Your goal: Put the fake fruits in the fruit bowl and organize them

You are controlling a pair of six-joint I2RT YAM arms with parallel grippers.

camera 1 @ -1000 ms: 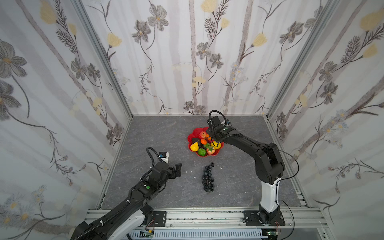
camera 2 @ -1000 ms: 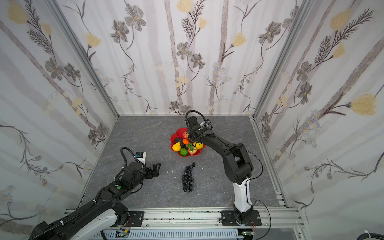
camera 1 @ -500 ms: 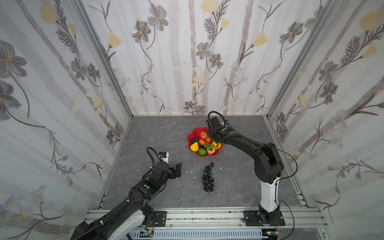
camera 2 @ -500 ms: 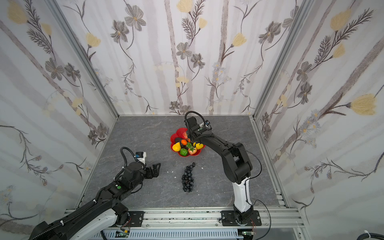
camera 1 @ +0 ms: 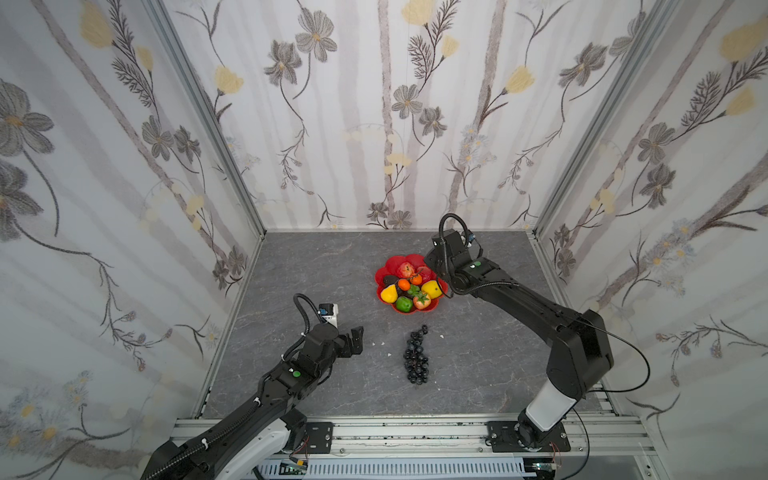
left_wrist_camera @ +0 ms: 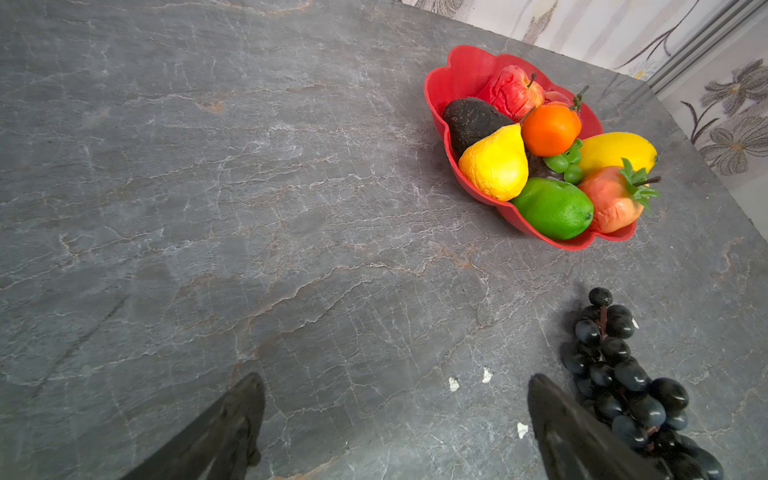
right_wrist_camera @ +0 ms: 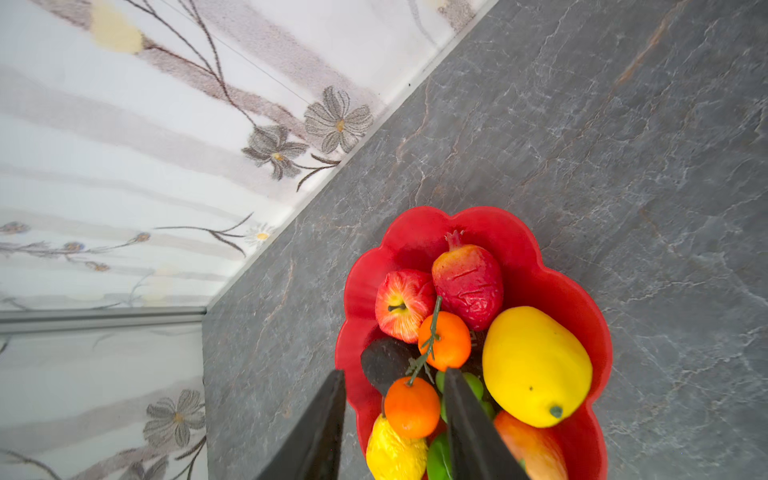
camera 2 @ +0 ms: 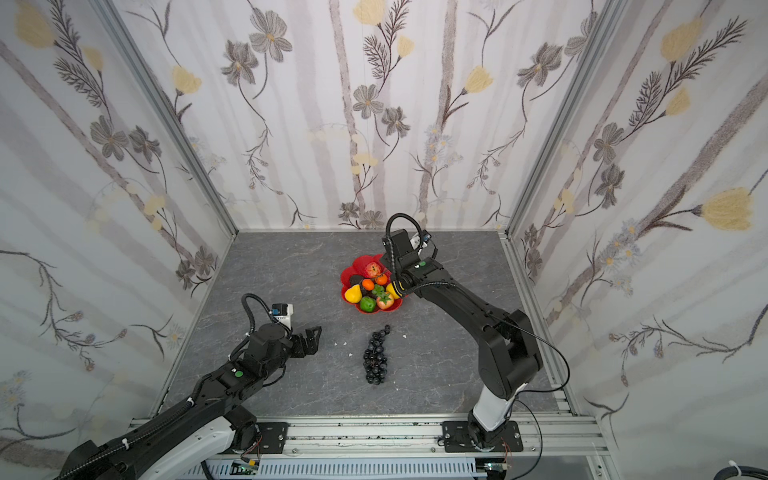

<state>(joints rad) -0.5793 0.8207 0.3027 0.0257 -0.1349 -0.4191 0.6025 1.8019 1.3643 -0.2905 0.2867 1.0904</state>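
Right wrist view: right gripper (right_wrist_camera: 395,371) parted over fruit bowl (right_wrist_camera: 415,226) — best lifted straight, clear of the stemmed orange (right_wrist_camera: 411,407). Left gripper (left_wrist_camera: 395,378) wide open beside grape bunch (left_wrist_camera: 623,365).

Lab enclosure: floral wallpaper panels (camera 1: 374,104), aluminium rail (camera 1: 415,432)

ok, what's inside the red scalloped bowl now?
Glossy red scalloped bowl holds red apple, red pomegranate, two orange tangerines, dark avocado, yellow pear, yellow lemon, green lime, orange-red leafy-topped fruit. They cover its floor. Black grape bunch lies outside on the table.
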